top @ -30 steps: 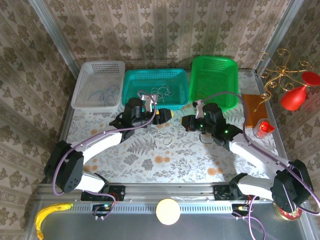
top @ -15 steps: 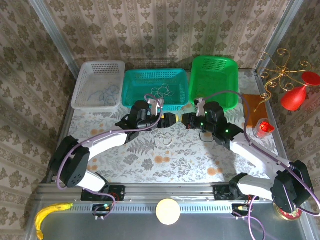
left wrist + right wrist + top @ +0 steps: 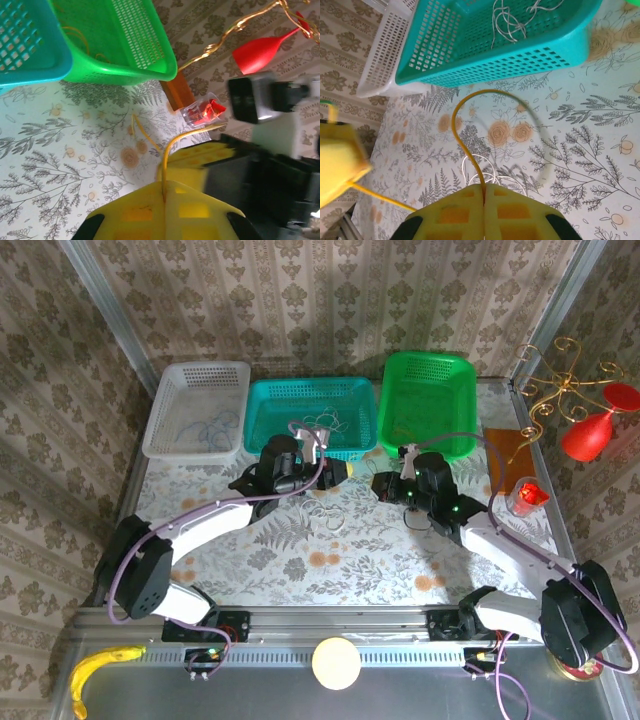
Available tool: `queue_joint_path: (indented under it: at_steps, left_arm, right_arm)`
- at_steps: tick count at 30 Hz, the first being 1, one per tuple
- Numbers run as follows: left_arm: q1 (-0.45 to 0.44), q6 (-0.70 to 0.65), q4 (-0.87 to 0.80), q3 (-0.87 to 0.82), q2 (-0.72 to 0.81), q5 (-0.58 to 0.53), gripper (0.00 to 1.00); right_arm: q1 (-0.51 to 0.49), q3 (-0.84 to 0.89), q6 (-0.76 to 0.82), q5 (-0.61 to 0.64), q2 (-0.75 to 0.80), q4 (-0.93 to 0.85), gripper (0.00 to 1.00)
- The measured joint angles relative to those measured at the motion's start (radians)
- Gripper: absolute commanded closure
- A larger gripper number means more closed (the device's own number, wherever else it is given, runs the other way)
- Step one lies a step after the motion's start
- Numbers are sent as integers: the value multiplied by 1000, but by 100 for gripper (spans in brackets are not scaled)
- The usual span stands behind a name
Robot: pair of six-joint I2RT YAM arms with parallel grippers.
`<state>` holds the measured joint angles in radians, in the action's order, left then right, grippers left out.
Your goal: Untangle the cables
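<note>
White basket (image 3: 165,400) with blue cables (image 3: 205,428), teal basket (image 3: 262,392) with whitish cables (image 3: 507,22), green basket (image 3: 395,380), ranged along the table's (image 3: 380,560) far edge, yellow cable (image 3: 465,135) pinched by closed left gripper (image 3: 164,187) and closed right gripper (image 3: 483,189)

Worktop (image 3: 300,570): pale, grey-green fern print with orange-brown flowers. Wall (image 3: 350,300): beige damask in stripes. Baskets along the top of the frame: white (image 3: 158,420), teal (image 3: 310,383), green (image 3: 430,405). Yellow cable (image 3: 456,120) between the grippers. Whitish cables (image 3: 507,22) in teal, blue cable (image 3: 205,428) in white. Left gripper (image 3: 164,184) and right gripper (image 3: 483,187): yellow jaws. Arms white and black, purple leads. Upper right: red glass (image 3: 590,435), gold wire ornament (image 3: 560,380). Lower left: yellow banana (image 3: 100,665).
</note>
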<state>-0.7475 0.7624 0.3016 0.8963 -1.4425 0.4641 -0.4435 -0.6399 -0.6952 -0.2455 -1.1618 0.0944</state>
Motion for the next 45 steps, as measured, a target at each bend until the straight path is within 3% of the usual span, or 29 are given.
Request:
queue_joint_path:
  at_steps: [12,22,31,39,45]
  left_arm:
    - [17,-79,-55,59,85,-18,100]
    - [49,-106,-98,59,95,6,100]
    - [49,-110,-101,59,104,12,100]
    - [49,-109,-101,59,109,12,100]
    - [49,-109,-100,59,110,12,100]
  right_arm:
    - [35,60,0,3,-21,-39,69]
    - [47,8,95,4,187,-206,37]
    - [47,-50,32,-71,214,-141,20]
    - [46,-51,-122,-102,98,34,19]
    - [37,-55,-199,-102,-8,129,29]
